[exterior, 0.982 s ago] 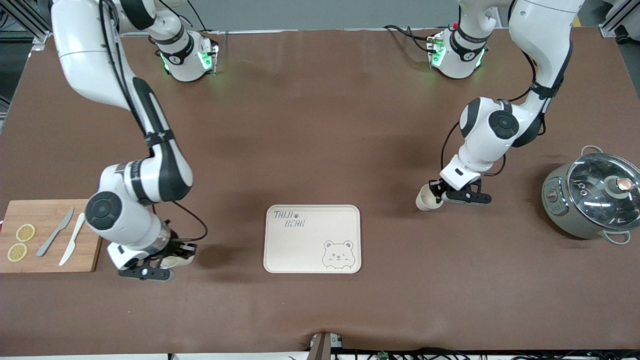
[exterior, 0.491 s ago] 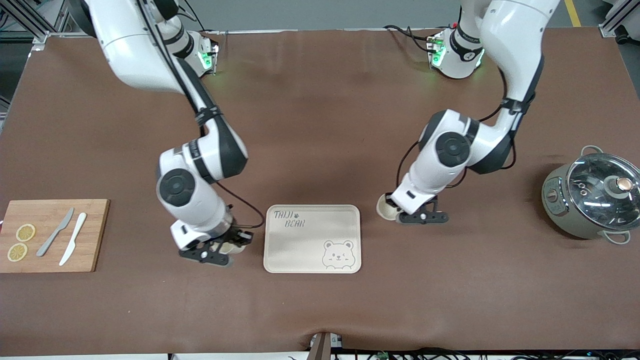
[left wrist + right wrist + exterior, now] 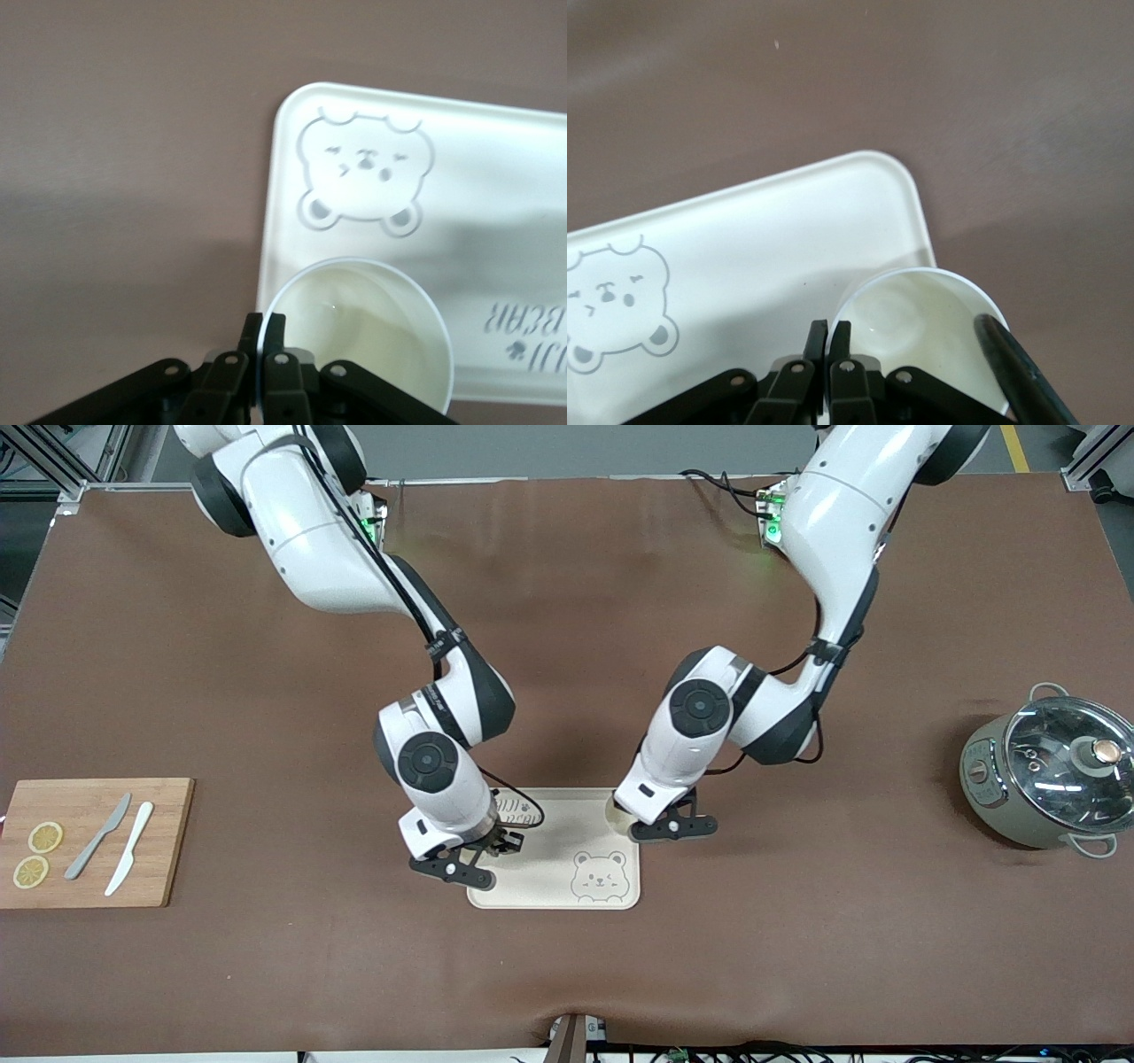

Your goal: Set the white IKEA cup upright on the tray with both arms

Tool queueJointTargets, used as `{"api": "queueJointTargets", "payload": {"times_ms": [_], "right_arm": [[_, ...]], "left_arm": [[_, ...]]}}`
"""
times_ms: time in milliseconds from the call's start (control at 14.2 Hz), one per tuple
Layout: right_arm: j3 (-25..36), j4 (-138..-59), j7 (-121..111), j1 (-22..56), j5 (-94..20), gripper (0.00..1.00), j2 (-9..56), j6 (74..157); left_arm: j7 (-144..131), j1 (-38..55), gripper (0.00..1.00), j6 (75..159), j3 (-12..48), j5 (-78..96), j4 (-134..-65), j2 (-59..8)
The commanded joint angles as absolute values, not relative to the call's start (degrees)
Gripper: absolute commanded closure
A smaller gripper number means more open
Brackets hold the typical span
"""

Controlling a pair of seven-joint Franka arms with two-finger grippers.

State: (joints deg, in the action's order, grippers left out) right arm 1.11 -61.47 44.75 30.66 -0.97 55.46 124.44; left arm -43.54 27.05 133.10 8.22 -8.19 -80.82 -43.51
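Note:
The cream tray (image 3: 549,872) with the bear drawing lies in the middle of the table. My right gripper (image 3: 500,841) is shut on the rim of an upright white cup (image 3: 921,332), over the tray's end toward the right arm; in the right wrist view the gripper (image 3: 829,336) pinches the cup wall above the tray (image 3: 762,239). My left gripper (image 3: 636,824) is shut on the rim of a second upright white cup (image 3: 615,813), over the tray corner toward the left arm. It also shows in the left wrist view (image 3: 372,341), pinched by the gripper (image 3: 264,329) above the tray (image 3: 505,204).
A wooden cutting board (image 3: 168,841) with two knives and two lemon slices lies at the right arm's end of the table. A grey pot with a glass lid (image 3: 1054,775) stands at the left arm's end.
Both arms have swung inward from the table's ends, each carrying its cup, and now hold the cups over the tray's two ends.

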Motion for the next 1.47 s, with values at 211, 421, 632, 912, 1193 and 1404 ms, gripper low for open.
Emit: {"api": "queueJointTargets", "payload": {"times_ms": [211, 421, 632, 912, 1193, 1404], "right_arm": [[1.7, -57.9, 47.7, 31.9, 0.2, 1.00, 58.0, 123.9], [1.7, -57.9, 47.6, 31.8, 0.2, 0.40, 58.0, 123.9], [1.8, -57.9, 47.6, 31.7, 0.2, 0.00, 57.7, 123.8], [1.7, -57.9, 47.4, 30.7, 0.0, 0.00, 55.7, 122.8], [1.4, -57.9, 45.2, 27.5, -0.1, 0.00, 52.3, 117.5], [1.3, -57.9, 38.4, 23.9, -0.3, 0.00, 48.7, 112.2]], "left_arm": [[-49.0, 36.5, 1.00, 134.4, -0.9, -9.4, -71.1, -51.2], [-50.0, 36.9, 1.00, 138.6, -1.1, -9.4, -71.1, -52.8], [-50.4, 37.0, 1.00, 140.7, -1.2, -9.4, -71.0, -53.7], [-52.4, 37.2, 0.01, 140.7, -1.3, -9.8, -71.4, -53.4], [-53.1, 36.7, 0.00, 134.9, -0.6, -9.0, -71.3, -50.3], [-50.7, 33.2, 0.00, 126.6, -0.2, -8.2, -71.2, -44.3]]}}
